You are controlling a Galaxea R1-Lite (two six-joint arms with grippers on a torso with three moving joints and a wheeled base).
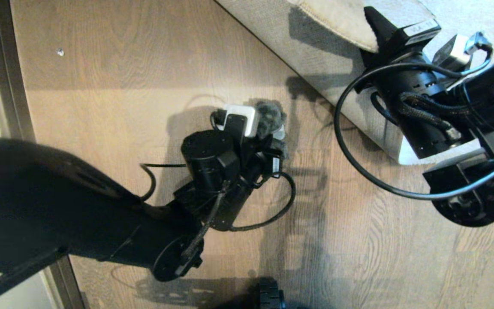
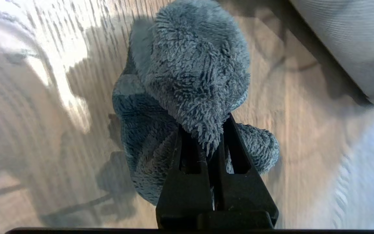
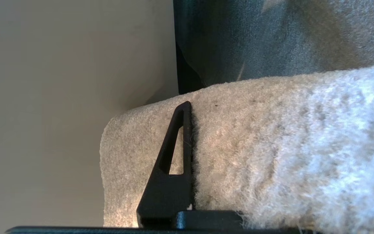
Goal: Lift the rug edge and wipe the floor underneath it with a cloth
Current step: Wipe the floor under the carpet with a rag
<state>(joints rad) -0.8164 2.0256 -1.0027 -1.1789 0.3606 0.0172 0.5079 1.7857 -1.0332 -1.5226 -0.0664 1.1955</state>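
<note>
My left gripper (image 2: 205, 125) is shut on a bunched, fuzzy dark grey cloth (image 2: 190, 65). In the head view the cloth (image 1: 268, 113) shows just beyond the left wrist, over the brown wood-grain floor (image 1: 114, 128) and a short way from the rug. I cannot tell whether it touches the planks. My right gripper (image 1: 380, 32) at the upper right is shut on the rug edge (image 1: 345, 19) and holds it raised, so the woven backing (image 1: 315, 56) faces me. In the right wrist view one finger (image 3: 174, 162) lies on the pile of the rug edge (image 3: 255, 146). The other finger is hidden behind it.
A dark baseboard strip (image 1: 2, 64) runs along the left side. A small pale speck (image 1: 60, 52) lies on the planks at the far left. The right arm's cable (image 1: 345, 141) loops over the floor beside the rug. A black part of my base (image 1: 270, 296) shows at the bottom.
</note>
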